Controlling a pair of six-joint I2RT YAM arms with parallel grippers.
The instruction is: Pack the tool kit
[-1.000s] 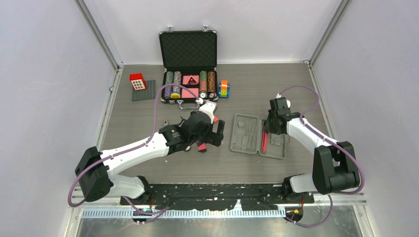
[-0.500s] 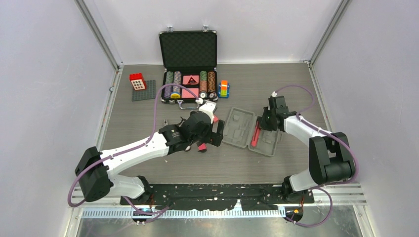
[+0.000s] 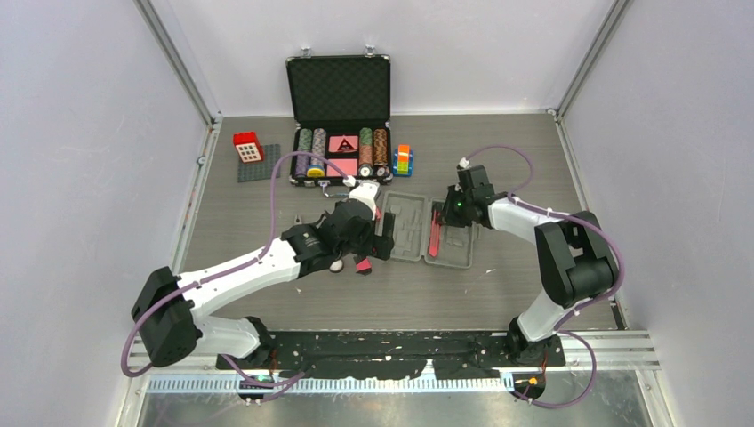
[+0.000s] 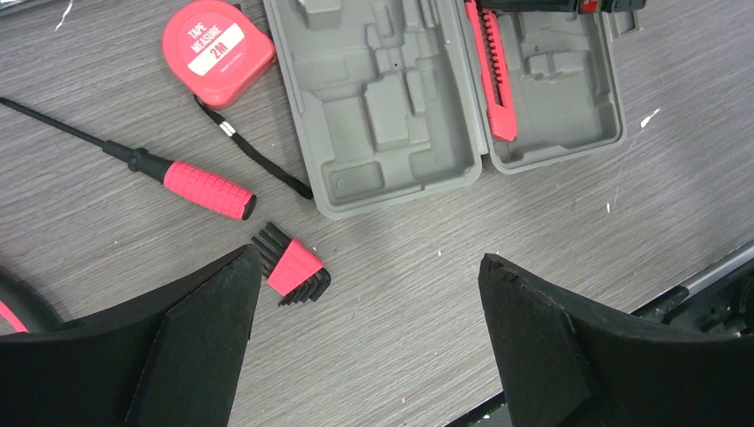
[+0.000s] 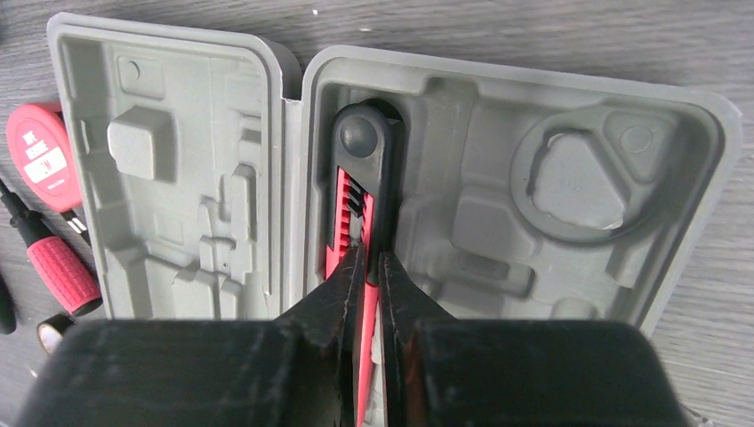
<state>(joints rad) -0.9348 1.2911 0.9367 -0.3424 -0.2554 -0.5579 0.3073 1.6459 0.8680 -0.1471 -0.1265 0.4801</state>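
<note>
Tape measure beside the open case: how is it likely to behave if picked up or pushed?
The tape measure lies on its broad flat face, so a push would probably slide it rather than roll it. Its rounded, smooth-looking red shell may slip in a pinch. The loose black strap looks floppy and would likely trail or snag.
</note>
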